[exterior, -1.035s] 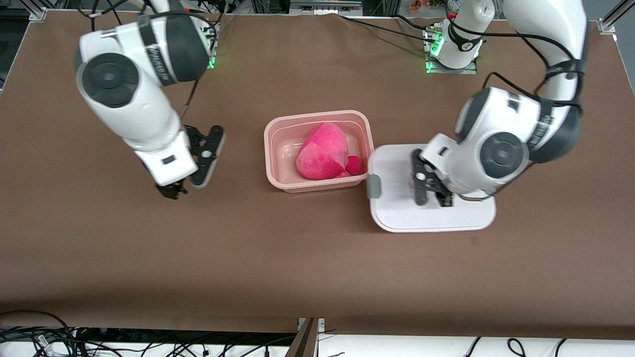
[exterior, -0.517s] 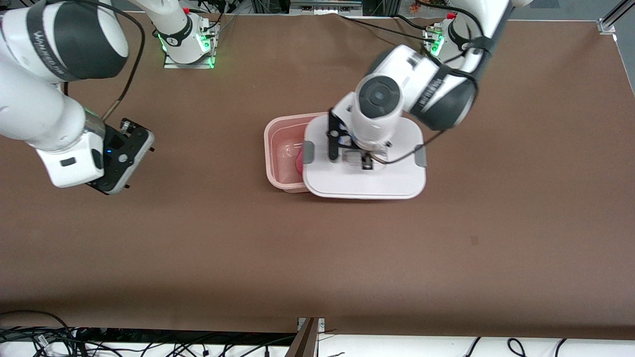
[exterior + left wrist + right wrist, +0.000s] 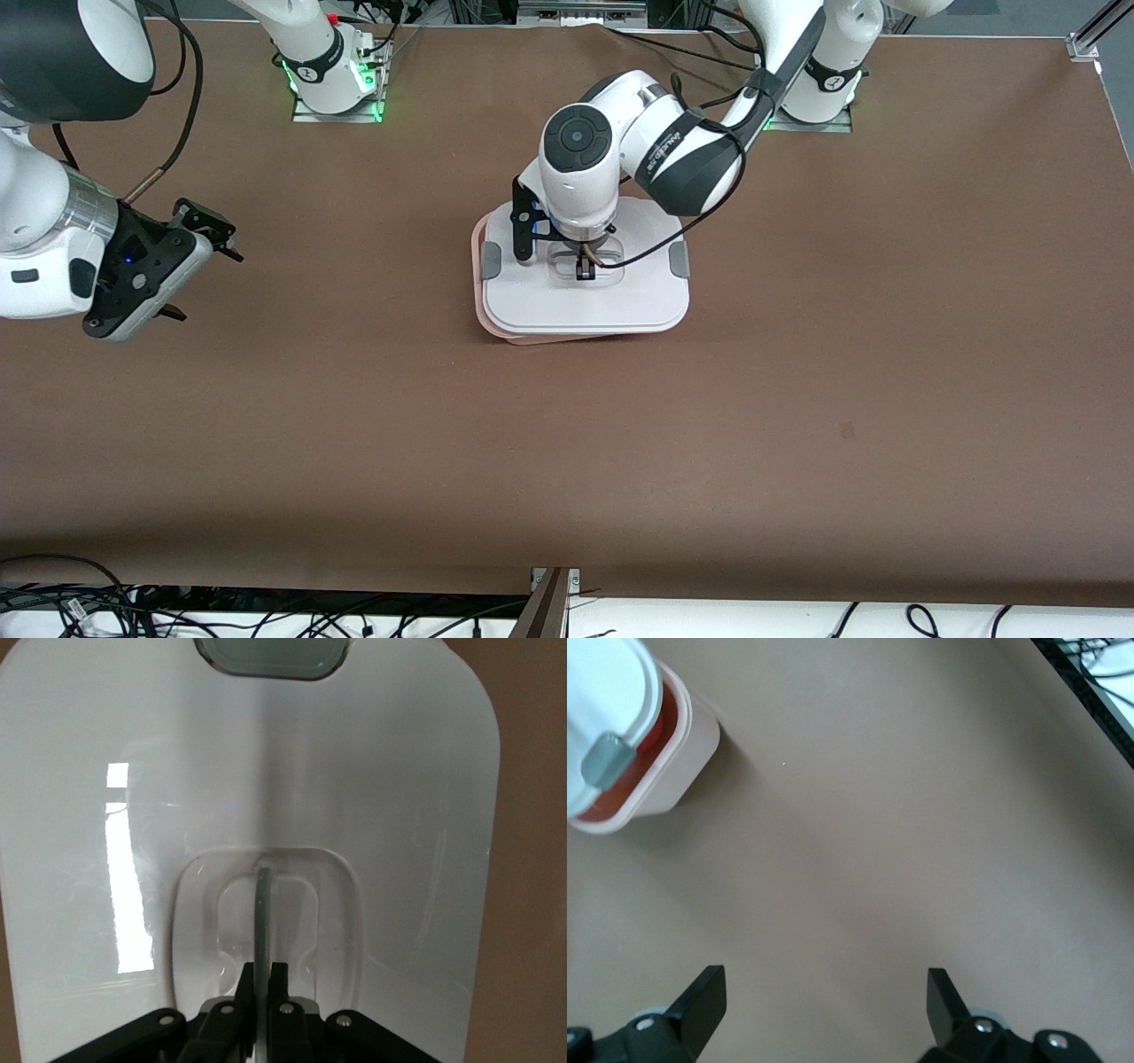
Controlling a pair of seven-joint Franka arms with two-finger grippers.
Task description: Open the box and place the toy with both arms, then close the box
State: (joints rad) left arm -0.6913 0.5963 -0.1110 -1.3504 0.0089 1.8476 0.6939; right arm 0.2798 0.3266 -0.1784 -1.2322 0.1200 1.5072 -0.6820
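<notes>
Meanwhile the left gripper (image 3: 586,268) pinched the lid (image 3: 585,301)'s clear handle (image 3: 264,904) over the pink box (image 3: 479,306) mid-tabletop, slightly askew; the right gripper (image 3: 199,235), fingers spread, hovered near the right arm's edge, empty

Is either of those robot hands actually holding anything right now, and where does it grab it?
The left gripper holds the white lid by its clear recessed handle, over the box. The right gripper holds nothing.
</notes>
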